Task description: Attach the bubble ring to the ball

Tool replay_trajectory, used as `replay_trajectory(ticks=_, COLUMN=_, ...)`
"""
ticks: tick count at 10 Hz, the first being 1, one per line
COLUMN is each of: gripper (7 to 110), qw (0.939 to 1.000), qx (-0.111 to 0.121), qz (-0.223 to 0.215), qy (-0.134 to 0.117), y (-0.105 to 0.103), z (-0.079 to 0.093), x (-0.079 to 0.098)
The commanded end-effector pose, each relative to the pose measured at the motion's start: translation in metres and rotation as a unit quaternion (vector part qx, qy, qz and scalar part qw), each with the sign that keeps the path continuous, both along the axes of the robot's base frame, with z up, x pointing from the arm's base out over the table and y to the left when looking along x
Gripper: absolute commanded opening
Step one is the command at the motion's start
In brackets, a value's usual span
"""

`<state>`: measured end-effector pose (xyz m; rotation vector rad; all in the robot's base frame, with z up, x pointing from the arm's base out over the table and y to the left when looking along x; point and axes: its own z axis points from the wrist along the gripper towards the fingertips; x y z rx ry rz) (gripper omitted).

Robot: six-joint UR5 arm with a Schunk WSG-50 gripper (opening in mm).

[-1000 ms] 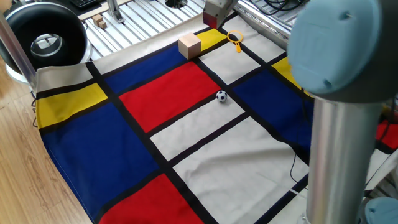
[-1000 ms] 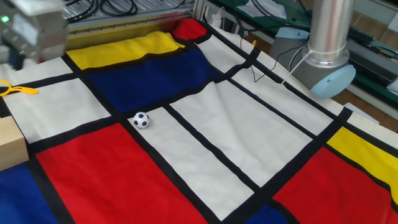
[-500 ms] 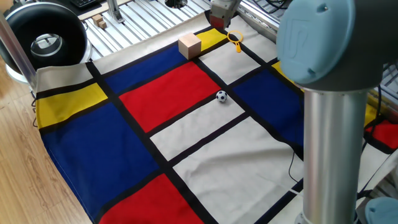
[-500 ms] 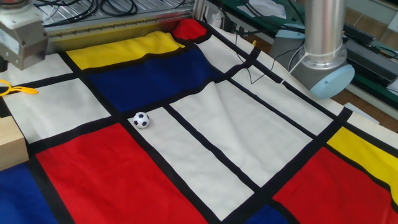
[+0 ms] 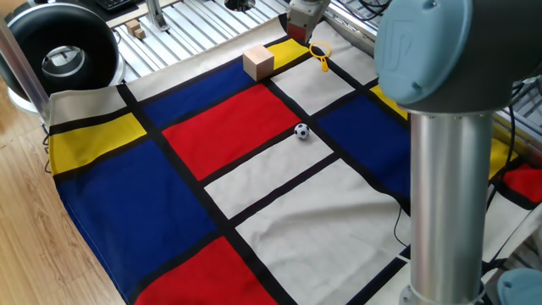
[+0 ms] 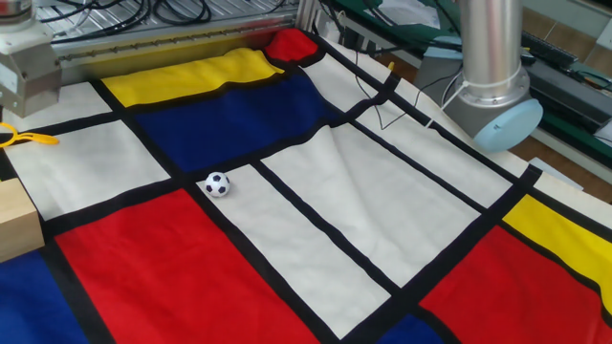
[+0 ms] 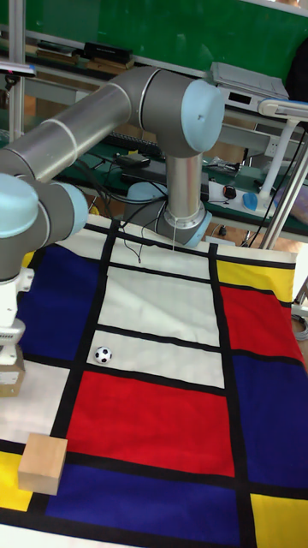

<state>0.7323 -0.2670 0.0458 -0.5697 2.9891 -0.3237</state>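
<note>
Yellow plastic is the target for now: the bubble ring [image 5: 319,52] lies flat at the far edge of the cloth-covered tabletop [image 5: 279,220], on a white panel just beside the yellow one, with its handle pointing away from the hoop. Over the last second the hand [image 5: 301,19] has slid across from a spot off to one side, and it now hangs close above and beside the ring. In the other fixed view its grey body sits at the left edge, just behind the ring [image 6: 21,138]. The last half second brought only a small shift, so the approach looks nearly lined up. The fingers are cut off or hidden in every view, so I cannot tell whether they are spread or closed; nothing appears to be held.

The ball [image 5: 301,130] has not moved. It rests on a white panel, near its corner beside the black seam, well apart from the ring. The tan wooden cube [image 5: 258,62] is likewise untouched. Judging from this, the pickup has not yet happened, and descending onto the thin handle comes next.
</note>
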Motion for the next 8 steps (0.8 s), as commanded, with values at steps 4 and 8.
replay_trajectory(ticks=4, gripper=7, qw=0.9986, qx=0.051, qz=-0.005, qy=0.011, y=-0.006, z=-0.014, x=-0.011)
replay_trajectory(ticks=8, gripper=7, qw=0.9914, qx=0.043, qz=-0.115, qy=-0.045, y=-0.024, z=-0.01, x=0.005)
